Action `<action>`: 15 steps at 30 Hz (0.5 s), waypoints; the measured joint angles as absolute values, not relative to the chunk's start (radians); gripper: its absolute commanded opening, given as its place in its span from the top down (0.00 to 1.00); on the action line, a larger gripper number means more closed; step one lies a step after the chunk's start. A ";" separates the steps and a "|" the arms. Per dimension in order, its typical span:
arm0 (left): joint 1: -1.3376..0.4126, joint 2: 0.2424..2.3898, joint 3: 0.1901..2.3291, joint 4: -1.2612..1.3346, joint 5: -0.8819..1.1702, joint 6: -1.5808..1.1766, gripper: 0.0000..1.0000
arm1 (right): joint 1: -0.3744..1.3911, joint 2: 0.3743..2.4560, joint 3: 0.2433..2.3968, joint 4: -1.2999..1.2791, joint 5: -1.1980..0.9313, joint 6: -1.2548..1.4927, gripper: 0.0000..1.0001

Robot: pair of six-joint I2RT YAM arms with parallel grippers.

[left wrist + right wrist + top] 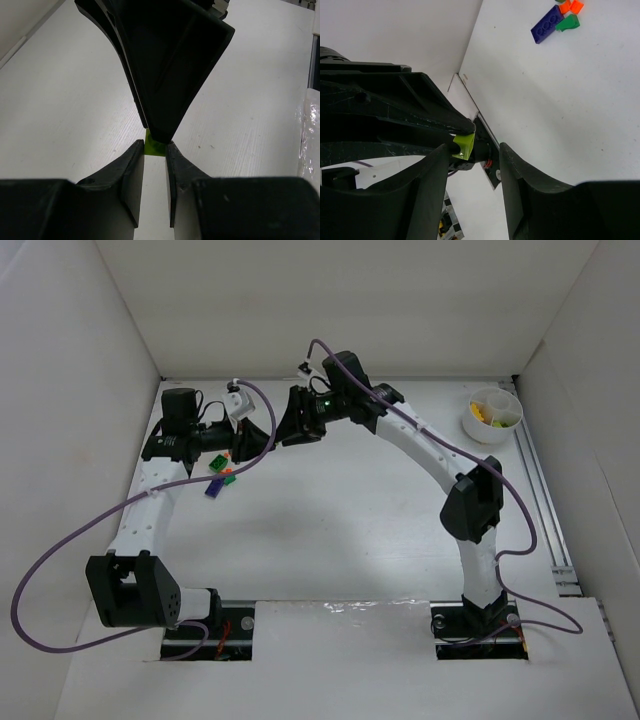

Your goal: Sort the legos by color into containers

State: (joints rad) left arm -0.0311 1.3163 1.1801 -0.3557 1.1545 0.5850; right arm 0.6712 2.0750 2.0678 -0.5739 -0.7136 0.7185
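Note:
My left gripper (155, 145) is shut on a small lime-green lego (153, 149), pinched at its fingertips above the table. My right gripper (474, 149) faces it tip to tip, jaws open on either side of that lego (464, 145); its left finger is close to the brick, its right finger well apart. In the top view the two grippers meet at the back left (275, 430). Loose legos lie on the table below: a dark blue one (547, 27), a green one (567, 23) and orange ones (570, 6). The white divided cup (492, 416) stands at the back right with yellow pieces inside.
White walls enclose the table on the left, back and right. A metal rail (545, 502) runs along the right edge. Purple cables (60, 550) loop from the left arm over the near left part of the table.

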 measured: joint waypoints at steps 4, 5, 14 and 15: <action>-0.031 1.317 1.180 -0.356 1.155 0.582 0.93 | 0.676 2.075 2.078 -0.577 -0.713 0.714 0.52; -0.031 1.317 1.180 -0.356 1.154 0.581 0.93 | 0.677 2.075 2.081 -0.577 -0.713 0.714 0.53; -0.031 1.317 1.180 -0.352 1.155 0.577 0.93 | 0.691 2.075 2.114 -0.580 -0.707 0.709 0.64; -0.031 1.317 1.181 -0.351 1.155 0.577 0.93 | 0.691 2.077 2.114 -0.581 -0.704 0.710 0.64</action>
State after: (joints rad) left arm -0.0307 1.3167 1.1809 -0.3511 1.1545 0.5774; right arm 0.6914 2.0766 2.1143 -0.5812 -0.7044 0.7097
